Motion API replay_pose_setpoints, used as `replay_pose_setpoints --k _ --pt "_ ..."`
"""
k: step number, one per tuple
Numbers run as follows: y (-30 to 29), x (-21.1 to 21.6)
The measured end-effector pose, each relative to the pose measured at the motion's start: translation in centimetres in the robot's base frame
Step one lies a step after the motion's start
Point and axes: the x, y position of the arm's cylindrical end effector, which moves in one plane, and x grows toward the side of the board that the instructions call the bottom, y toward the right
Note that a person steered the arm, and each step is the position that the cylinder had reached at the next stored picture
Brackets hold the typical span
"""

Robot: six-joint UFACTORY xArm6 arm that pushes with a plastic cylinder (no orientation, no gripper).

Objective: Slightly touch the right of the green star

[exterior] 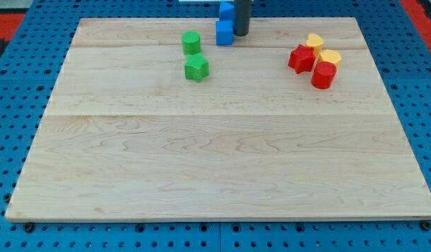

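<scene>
No writing; tip (241, 33) beside blue cube (224, 32).

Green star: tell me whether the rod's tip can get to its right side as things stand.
Probably yes. My tip sits at the view's top beside the blue cube, up and right of the green star. Bare board lies between; the green cylinder stands off to the left.

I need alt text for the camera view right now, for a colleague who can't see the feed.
My tip rests near the top edge of a wooden board, beside a blue cube and up and to the right of the green star, not touching it. A green cylinder sits just above the star; two red and two yellow blocks cluster at the view's upper right.
</scene>
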Motion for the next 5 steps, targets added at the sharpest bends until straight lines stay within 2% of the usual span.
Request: replay_pose_setpoints --k 1,2,3,5 --pt "-5.5 -0.8" --pt "-3.7 3.6" --pt "-2.3 2.7" --pt "1.3 7.0"
